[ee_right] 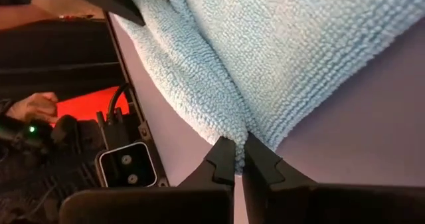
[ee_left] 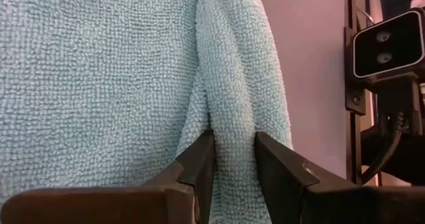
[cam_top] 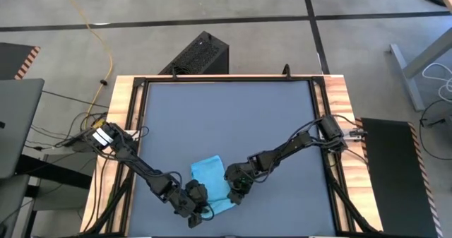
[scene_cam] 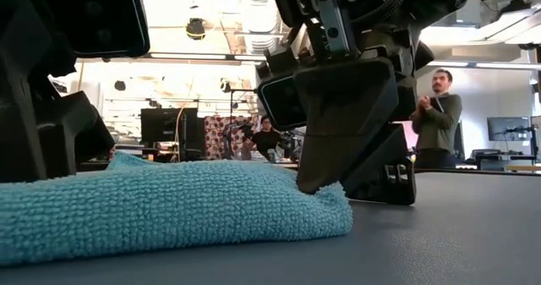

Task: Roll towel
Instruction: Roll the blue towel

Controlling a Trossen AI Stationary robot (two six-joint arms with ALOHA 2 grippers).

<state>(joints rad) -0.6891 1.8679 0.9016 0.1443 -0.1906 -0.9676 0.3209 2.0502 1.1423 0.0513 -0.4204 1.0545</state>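
The light blue towel (cam_top: 210, 183) lies on the dark grey tabletop (cam_top: 226, 118) near its near edge, partly folded over on itself. It also shows in the low view (scene_cam: 169, 205), lying flat in a thick layer. My left gripper (cam_top: 195, 200) is at the towel's near-left end, part open around a ridge of cloth (ee_left: 232, 137). My right gripper (cam_top: 236, 186) is at the towel's right edge, shut on the cloth (ee_right: 240, 139). My left gripper has a raised fold of the towel (ee_left: 232, 127) between its two fingers, at the towel's near end. The fingers lie low, along the fold. The rest of the towel lies on the table. My right gripper pinches the towel's right edge (ee_right: 238, 125) between its two fingertips, where two folds of cloth meet. The fingers slant down from the table's right side (scene_cam: 325, 179). The cloth there rests on the table and is slack.
The table's raised black frame and wooden rim (cam_top: 127, 104) run round the top. Bare tabletop lies to the far side of the towel. People stand in the room beyond the table (scene_cam: 437, 116). A camera unit (ee_left: 388, 44) stands at the near edge.
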